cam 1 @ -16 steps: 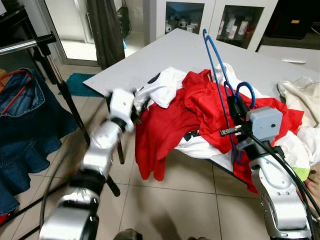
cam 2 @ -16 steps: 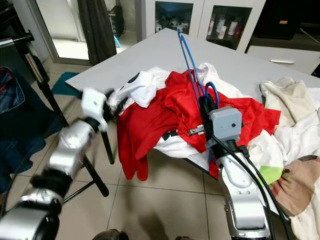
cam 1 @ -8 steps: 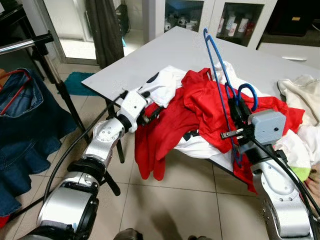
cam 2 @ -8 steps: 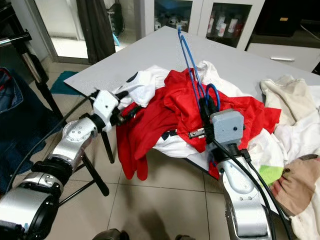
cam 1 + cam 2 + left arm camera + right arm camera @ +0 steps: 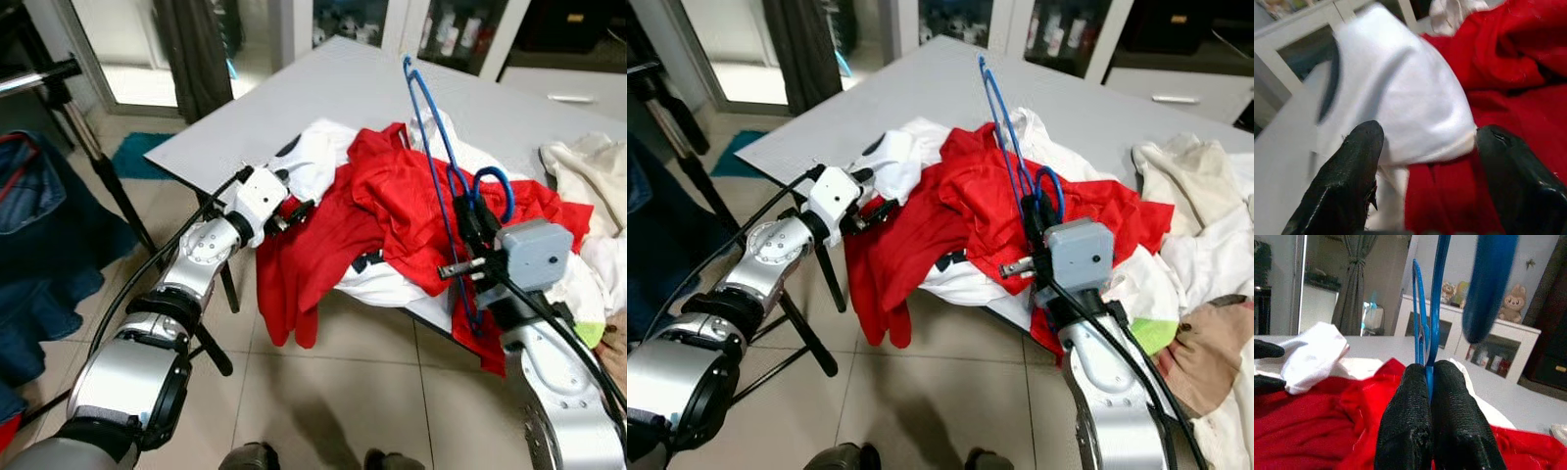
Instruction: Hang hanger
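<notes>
A blue wire hanger (image 5: pixel 1488 279) stands upright over the pile of clothes on the grey table (image 5: pixel 323 88). My right gripper (image 5: pixel 468 211) is shut on its neck. Under it lies a red garment (image 5: pixel 392 196), which drapes over the table's front edge. My left gripper (image 5: pixel 294 208) is stretched out to the pile's left side. Its fingers are open (image 5: pixel 1427 132) around a fold of a white garment (image 5: pixel 1400 98), with red cloth just beyond.
A clothes rack pole (image 5: pixel 39 78) with dark denim hanging on it (image 5: pixel 39 196) stands at the left. More pale clothes (image 5: pixel 588 166) lie on the table's right. Glass-fronted cabinets (image 5: pixel 460 29) stand behind the table. Tiled floor lies below.
My left arm has swung forward from a blurred position to the pile, ending at the white garment's edge. The right gripper has kept the hanger in place.
</notes>
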Robot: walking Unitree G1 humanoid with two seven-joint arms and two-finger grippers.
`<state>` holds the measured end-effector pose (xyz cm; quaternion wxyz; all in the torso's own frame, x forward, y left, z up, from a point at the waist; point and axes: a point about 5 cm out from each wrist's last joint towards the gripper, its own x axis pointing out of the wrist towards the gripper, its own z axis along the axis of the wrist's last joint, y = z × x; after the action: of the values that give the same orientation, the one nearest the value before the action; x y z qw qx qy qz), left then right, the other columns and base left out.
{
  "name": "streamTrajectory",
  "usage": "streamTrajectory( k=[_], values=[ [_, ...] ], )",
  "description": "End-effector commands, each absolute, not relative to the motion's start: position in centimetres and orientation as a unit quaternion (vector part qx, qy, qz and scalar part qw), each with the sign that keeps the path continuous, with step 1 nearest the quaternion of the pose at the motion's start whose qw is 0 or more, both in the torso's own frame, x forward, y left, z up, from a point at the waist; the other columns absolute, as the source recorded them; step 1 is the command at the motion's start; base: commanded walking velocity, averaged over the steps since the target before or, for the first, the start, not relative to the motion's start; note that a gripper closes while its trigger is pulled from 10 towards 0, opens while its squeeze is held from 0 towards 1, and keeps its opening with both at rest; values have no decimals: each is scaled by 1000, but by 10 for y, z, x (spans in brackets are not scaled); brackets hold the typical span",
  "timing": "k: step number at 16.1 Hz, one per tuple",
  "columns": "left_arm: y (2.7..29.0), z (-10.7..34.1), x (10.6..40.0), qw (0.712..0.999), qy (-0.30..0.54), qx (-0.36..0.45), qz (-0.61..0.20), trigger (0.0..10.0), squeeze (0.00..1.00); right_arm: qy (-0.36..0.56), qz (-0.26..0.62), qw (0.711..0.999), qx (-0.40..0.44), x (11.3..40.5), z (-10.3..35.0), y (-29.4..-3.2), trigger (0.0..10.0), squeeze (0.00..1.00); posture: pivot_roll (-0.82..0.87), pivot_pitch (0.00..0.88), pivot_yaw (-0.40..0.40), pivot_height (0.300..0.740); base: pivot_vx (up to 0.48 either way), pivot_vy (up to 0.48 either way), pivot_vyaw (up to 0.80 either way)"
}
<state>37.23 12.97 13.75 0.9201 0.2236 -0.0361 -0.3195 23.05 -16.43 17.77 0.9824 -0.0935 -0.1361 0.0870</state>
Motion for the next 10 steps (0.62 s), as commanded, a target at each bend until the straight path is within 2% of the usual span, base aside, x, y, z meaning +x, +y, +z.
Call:
streamTrajectory(
  k=[1,6,9,10],
  values=[
    [129,139,373,913,-35,241,-328,10000,0,-140,82,982,-99,227,182,-166,10000,0,-44,155,37,740,0,0,0],
    [130,136,376,911,-17,262,-317,10000,0,-125,83,984,-98,215,185,-165,10000,0,-65,208,33,740,0,0,0],
    [129,142,379,914,-25,267,-303,10000,0,-121,81,984,-98,214,186,-165,10000,0,-70,211,33,740,0,0,0],
    [129,146,381,919,-33,265,-291,2549,0,-119,80,985,-98,214,187,-165,10000,0,-73,209,33,740,0,0,0]
  ],
)
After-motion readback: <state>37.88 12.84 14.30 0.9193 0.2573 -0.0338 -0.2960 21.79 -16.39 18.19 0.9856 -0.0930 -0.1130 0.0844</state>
